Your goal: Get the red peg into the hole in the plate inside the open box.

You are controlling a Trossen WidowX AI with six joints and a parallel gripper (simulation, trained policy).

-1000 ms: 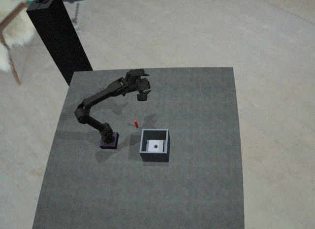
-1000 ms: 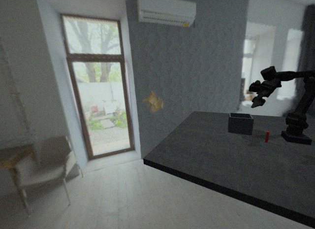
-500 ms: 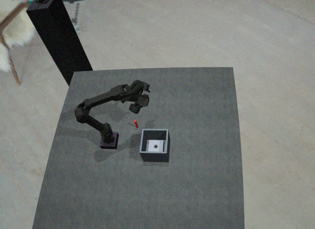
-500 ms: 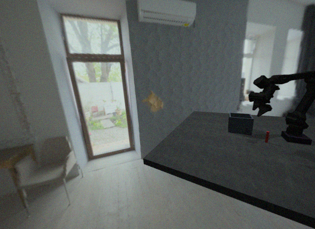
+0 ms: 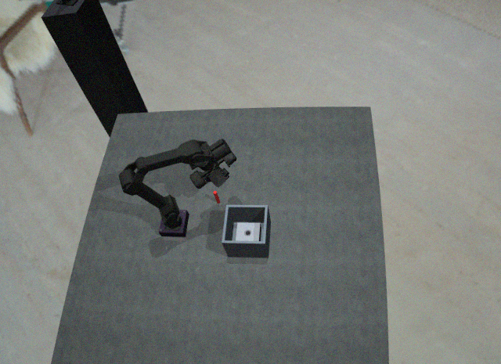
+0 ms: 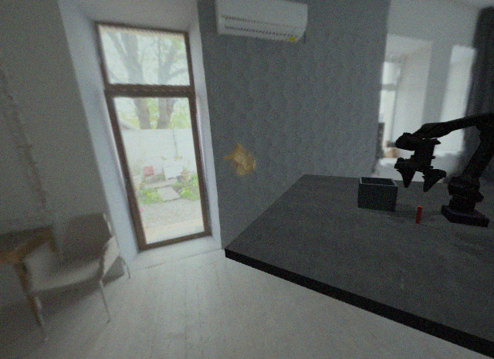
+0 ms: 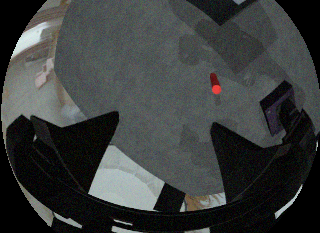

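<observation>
Above a dark grey rectangular table (image 5: 315, 182) (image 6: 319, 228) (image 7: 115, 68), the black gripper with two pointed, wedge-shaped fingers (image 5: 210, 177) (image 6: 415, 187) hangs pointing downward. Its fingers stand wide apart, and it has hold of nothing. In the wrist view, nearest the camera, they rise from the lower left and lower right like two dark triangles.

Below the gripper and apart from it, the slim red cylindrical peg (image 5: 216, 196) (image 6: 418, 214) (image 7: 214, 83) stands upright on the table, outside the box. It is between the box and the arm's square purple base (image 5: 183, 226) (image 6: 465, 217) (image 7: 269, 115), near both but touching neither.

The open-topped, dark grey square box with a paler rim (image 5: 267, 225) (image 6: 377, 195) (image 7: 220, 10) sits on the table. Seen from the top, a white square plate (image 5: 242, 227) lies at its bottom, with a small dark round hole (image 5: 247, 232) in the middle; the peg is not in it.

Farther off, in the exterior view, a brown-framed glass door (image 6: 201, 164) and a white wall-mounted air conditioner (image 6: 261, 18) show beyond the table.
</observation>
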